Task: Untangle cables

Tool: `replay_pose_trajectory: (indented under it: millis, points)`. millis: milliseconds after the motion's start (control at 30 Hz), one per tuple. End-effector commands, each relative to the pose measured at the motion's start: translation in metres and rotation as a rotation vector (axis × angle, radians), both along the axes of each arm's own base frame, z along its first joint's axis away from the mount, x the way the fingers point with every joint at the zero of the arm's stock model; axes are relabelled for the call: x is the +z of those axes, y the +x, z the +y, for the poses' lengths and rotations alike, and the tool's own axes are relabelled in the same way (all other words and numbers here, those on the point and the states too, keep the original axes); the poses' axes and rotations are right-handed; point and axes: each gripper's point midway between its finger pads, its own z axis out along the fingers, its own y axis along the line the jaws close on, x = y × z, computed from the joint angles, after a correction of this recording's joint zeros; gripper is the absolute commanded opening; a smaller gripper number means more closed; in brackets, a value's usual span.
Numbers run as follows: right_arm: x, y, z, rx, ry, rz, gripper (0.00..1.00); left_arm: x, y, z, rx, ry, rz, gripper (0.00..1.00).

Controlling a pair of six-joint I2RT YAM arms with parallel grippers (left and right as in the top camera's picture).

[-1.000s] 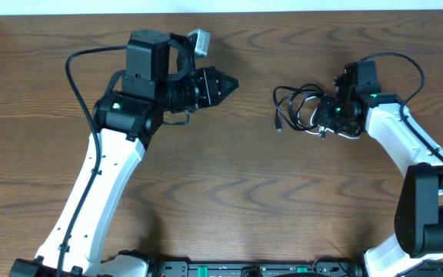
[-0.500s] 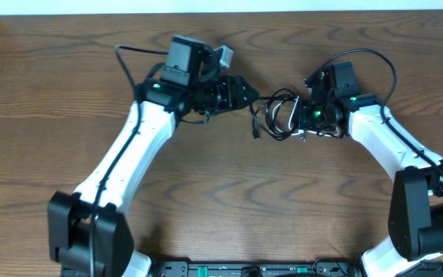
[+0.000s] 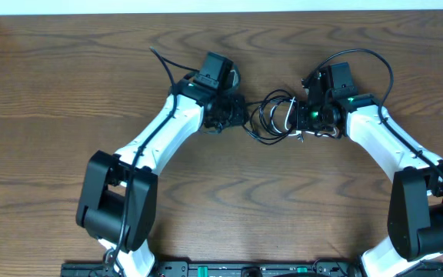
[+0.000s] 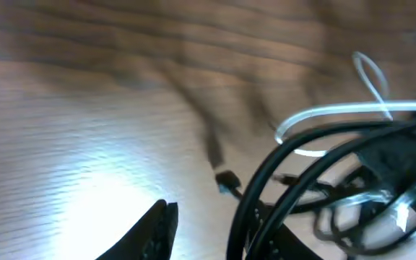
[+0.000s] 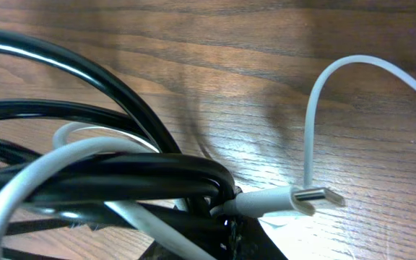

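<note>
Held up off the table: the cables [image 3: 271, 117], one tangled knot of loops above the wooden table [image 3: 206, 215], toward its far middle, directly between the two grippers.
Black cable: [image 5: 121, 177] several thick glossy loops pressed together. In the right wrist view they sweep in from the left and meet at the bottom centre.
White cable: [image 5: 262, 204] threaded through the black loops. One free end arcs up over the wood and comes back down to a plug with a metal tip [image 5: 322, 195], just off the table.
Right gripper: [image 3: 304, 119] at the right side of the knot, its fingers closed tight. Black and white strands bunch together right at them, so it has the cables pinched.
Left gripper: [image 3: 235, 117] at the left edge of the knot, fingers parted a little.
Left finger: [image 4: 157, 227] one dark fingertip shows low in the left wrist view, with bare wood between it and the nearest black loop. The other finger is hidden behind the loops, and I cannot tell whether any strand is pinched.
Small black plug: [image 4: 227, 184] hangs above the wood just beyond that finger, at the end of a thin black lead.
Arms: both reach inward from the near edge and meet at the knot.
</note>
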Motion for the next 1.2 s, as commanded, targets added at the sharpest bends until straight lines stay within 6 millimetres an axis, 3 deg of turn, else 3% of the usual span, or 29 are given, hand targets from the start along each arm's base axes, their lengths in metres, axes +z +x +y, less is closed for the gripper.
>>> replay_pose_trajectory:
  millis: [0,100,167,233,333,500,833,1000,1167]
  points:
    - [0.013,-0.003,0.016,0.054,0.083,-0.014,0.01,-0.007,0.016,0.025,0.065,0.147,-0.066,0.27]
    - [0.038,-0.003,0.03,0.114,0.191,-0.069,0.01,-0.008,0.017,0.029,0.075,0.171,-0.072,0.19]
    - [0.063,-0.001,0.037,0.151,0.289,-0.12,0.01,-0.009,0.016,0.03,0.074,0.172,-0.069,0.08]
    - [0.094,0.001,0.039,0.189,0.395,-0.189,0.01,-0.011,0.014,0.031,0.074,0.175,-0.062,0.08]
    - [0.14,0.003,0.03,0.221,0.537,-0.286,0.01,-0.017,0.01,0.033,0.072,0.183,-0.046,0.08]
    - [0.185,0.007,0.0,0.196,0.686,-0.352,0.01,-0.02,0.006,0.034,0.071,0.189,-0.034,0.07]
    - [0.193,0.022,-0.066,-0.03,0.764,-0.304,0.01,-0.016,0.009,0.037,0.058,0.164,-0.041,0.07]
    - [0.192,0.021,-0.067,-0.051,0.775,-0.278,0.01,0.01,0.009,0.003,-0.108,-0.015,-0.112,0.08]
    - [0.191,0.02,-0.061,-0.035,0.771,-0.276,0.01,0.036,0.011,-0.008,-0.131,-0.092,-0.174,0.08]
